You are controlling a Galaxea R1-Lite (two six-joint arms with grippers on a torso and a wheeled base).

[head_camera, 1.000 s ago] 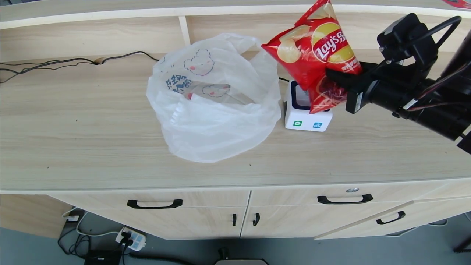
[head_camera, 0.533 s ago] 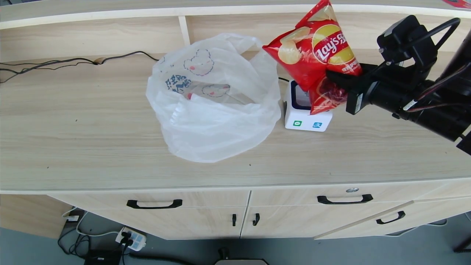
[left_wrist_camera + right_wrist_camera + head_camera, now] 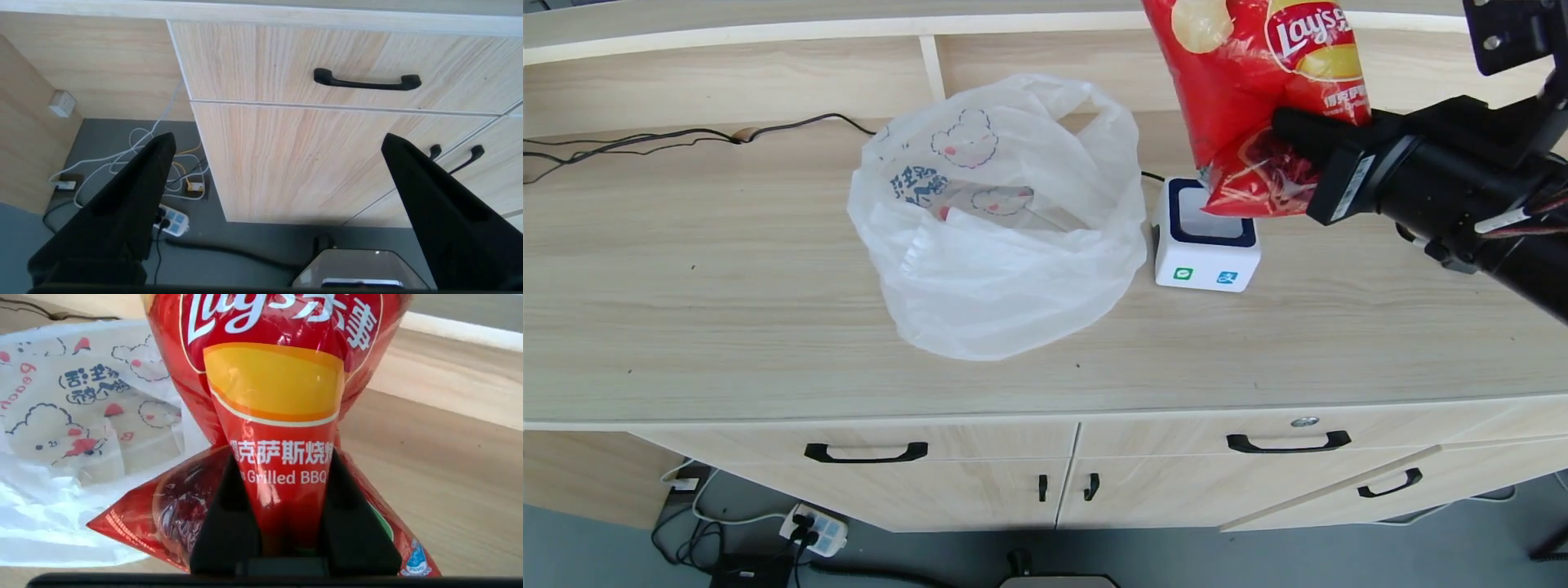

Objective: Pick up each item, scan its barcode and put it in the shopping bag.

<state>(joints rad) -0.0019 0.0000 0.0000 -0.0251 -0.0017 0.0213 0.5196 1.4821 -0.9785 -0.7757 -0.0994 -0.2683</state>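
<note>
My right gripper (image 3: 1286,143) is shut on the lower part of a red chip bag (image 3: 1258,90), held upright in the air above the white barcode scanner (image 3: 1207,249) on the counter. Seen from the right wrist, the chip bag (image 3: 282,400) is pinched between the two black fingers (image 3: 225,514). The white plastic shopping bag (image 3: 996,220) lies open on the counter just left of the scanner, with something inside it; it also appears behind the chips (image 3: 73,433). My left gripper (image 3: 286,212) hangs open in front of the counter, a little above its top, facing the cabinet drawers.
Black cables (image 3: 645,143) run along the back left of the wooden counter (image 3: 686,269). A raised wooden shelf wall (image 3: 768,73) borders the back. Drawers with black handles (image 3: 866,452) line the counter front. A power strip (image 3: 817,531) lies on the floor.
My right gripper lifted the chip bag upward and a little to the right, off the scanner's window. The shopping bag and scanner stayed put.
</note>
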